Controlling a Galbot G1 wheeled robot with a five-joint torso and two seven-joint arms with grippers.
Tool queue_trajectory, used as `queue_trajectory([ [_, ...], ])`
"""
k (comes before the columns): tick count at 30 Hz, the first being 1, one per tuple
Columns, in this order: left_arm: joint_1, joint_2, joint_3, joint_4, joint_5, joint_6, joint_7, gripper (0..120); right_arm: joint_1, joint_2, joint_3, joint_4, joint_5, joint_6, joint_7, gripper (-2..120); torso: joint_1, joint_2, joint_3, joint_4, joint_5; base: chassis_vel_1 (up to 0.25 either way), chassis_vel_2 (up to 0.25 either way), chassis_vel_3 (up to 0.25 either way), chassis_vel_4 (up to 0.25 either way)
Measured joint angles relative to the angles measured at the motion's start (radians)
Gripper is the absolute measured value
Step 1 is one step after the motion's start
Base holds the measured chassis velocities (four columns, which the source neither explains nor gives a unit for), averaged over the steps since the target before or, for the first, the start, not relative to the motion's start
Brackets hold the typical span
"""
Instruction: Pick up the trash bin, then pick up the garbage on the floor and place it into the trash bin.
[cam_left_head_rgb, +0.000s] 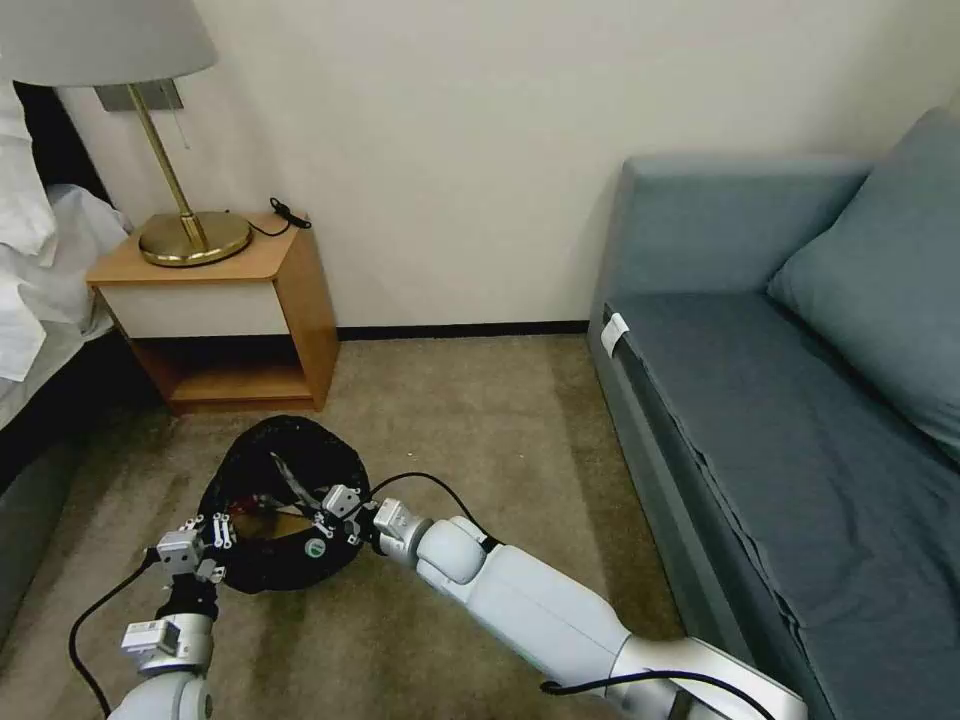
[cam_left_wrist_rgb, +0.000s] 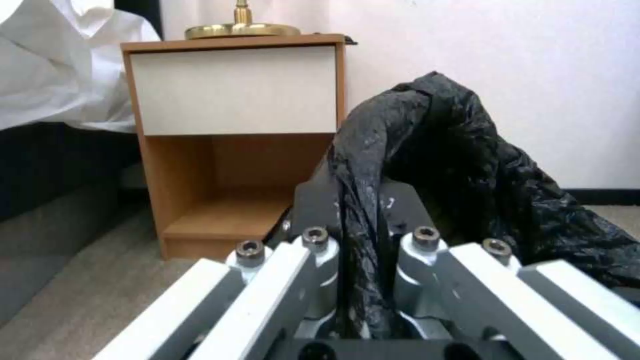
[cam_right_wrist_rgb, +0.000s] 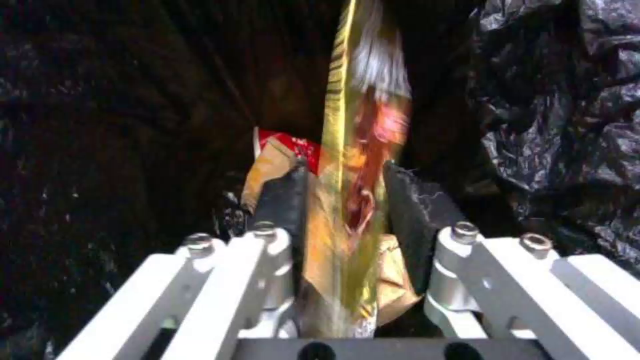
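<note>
Small round trash bin lined with crinkled glossy black plastic: standing on beige-brown short-pile carpet floor, just in front of orange-brown wooden nightstand, well apart from blue-grey sofa.

Left gripper: fingers together, clamped on a fold of the black liner at the near rim.

Right gripper: over the bin mouth, pointing inside, pads opening, a flat yellow-brown snack wrapper loose between them, edge-on. Below it, inside the bin: red snack bag and a piece of crumpled brown paper.

Judged stage: wrapper just released, dropping into the bin.

Risks:
- Wrapper light and stiff; could cling to a pad on release, or catch the liner and lodge on the rim.
- Left grip on thin plastic alone, as far as visible; liner could stretch, tear or slide off the bin if lifted or tugged.
- Right arm close to the rim; contact could tip the bin.

Brands, labels, writing: white marks on the red bag and print on the wrapper, not legible
</note>
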Motion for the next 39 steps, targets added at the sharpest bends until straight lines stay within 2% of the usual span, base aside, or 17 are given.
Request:
queue_trajectory([
  [3,0.001,0.004,-0.002,0.0,0.0,0.0,0.0,5,-0.002,-0.002,0.007,0.002,-0.001,0.0,0.0,48,0.0,0.0,0.0,0.0,0.0,0.0,0.0,0.0,0.0],
  [4,0.001,0.004,-0.002,0.0,0.0,0.0,0.0,5,-0.002,-0.002,0.007,0.002,-0.001,0.0,0.0,48,0.0,0.0,0.0,0.0,0.0,0.0,0.0,0.0,0.0],
  [7,-0.001,0.008,-0.002,0.0,-0.002,0.0,-0.001,5,-0.001,-0.006,0.015,0.009,-0.001,-0.001,0.001,64,0.0,0.0,0.0,0.0001,0.0,0.0,0.0,0.0,0.0],
  [10,-0.002,0.01,-0.002,0.0,-0.002,0.0,-0.002,5,0.003,-0.007,0.022,0.013,0.001,-0.002,0.002,70,0.0,0.0,0.0,0.0,0.0,0.0,0.0,0.0,0.0],
  [11,-0.002,0.011,-0.001,0.0,-0.002,0.0,-0.002,5,0.009,-0.008,0.034,0.017,0.003,-0.002,0.003,79,0.0,0.0,0.0,0.0001,0.0,0.0,0.0,0.0,0.0],
  [14,-0.002,0.013,0.0,0.003,-0.003,0.0,-0.002,5,0.015,-0.007,0.05,0.02,0.005,-0.003,0.003,85,0.0,0.0,0.0,0.0,0.0,0.0,0.0,0.0,0.0],
  [15,-0.001,0.014,0.001,0.006,-0.003,0.0,-0.002,5,0.021,-0.004,0.075,0.021,0.006,-0.003,0.004,93,0.0,0.0,0.0,0.0,0.0,0.0,0.0,0.0,0.0],
  [19,0.003,0.018,0.001,0.007,-0.005,0.0,-0.002,5,0.031,-0.006,0.115,0.023,0.01,-0.003,0.005,99,0.0,0.0,0.0,0.0001,0.0,0.0,0.0,0.0,0.0],
  [39,0.02,0.043,-0.007,-0.022,-0.029,-0.003,-0.005,5,0.068,-0.046,0.34,0.0,0.029,-0.03,0.033,100,0.0,0.0,0.0,0.0,0.0001,0.0,0.0,0.0,0.0],
])
